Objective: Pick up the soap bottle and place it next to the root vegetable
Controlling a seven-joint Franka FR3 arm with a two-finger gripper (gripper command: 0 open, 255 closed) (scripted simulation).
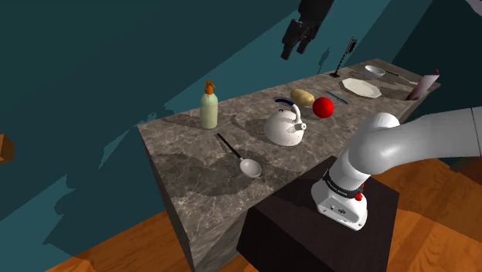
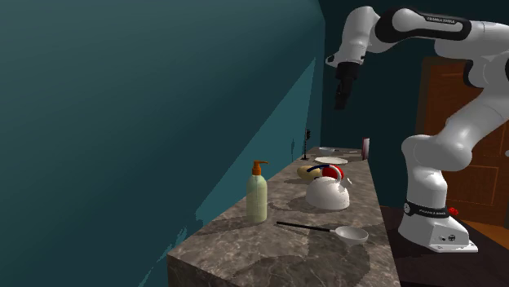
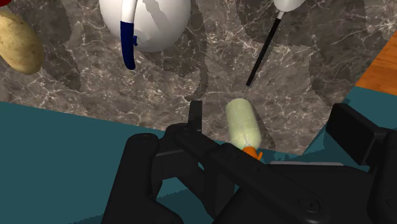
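Grey-veined marble counter (image 1: 193,185) along a teal wall. The soap bottle (image 1: 208,110) (image 2: 256,198) (image 3: 242,122) has a pale green body and an orange pump. It stands upright near the wall-side edge, untouched, toward the shoulder view's left.

The potato (image 1: 302,97) (image 2: 308,172) (image 3: 19,44) lies farther along the counter, also near the wall and well apart from the bottle. A red round fruit (image 1: 323,107) sits just beside it.

The white kettle (image 1: 284,127) (image 2: 328,193) (image 3: 149,22), with a blue grip, sits to the shoulder view's right of the bottle and closer to the counter's front edge. A ladle (image 1: 236,154) (image 2: 326,229) (image 3: 267,44) lies near the kettle.

The gripper (image 1: 295,48) (image 2: 340,102) (image 3: 273,118) hangs high above the counter. Its fingers are apart and hold nothing.
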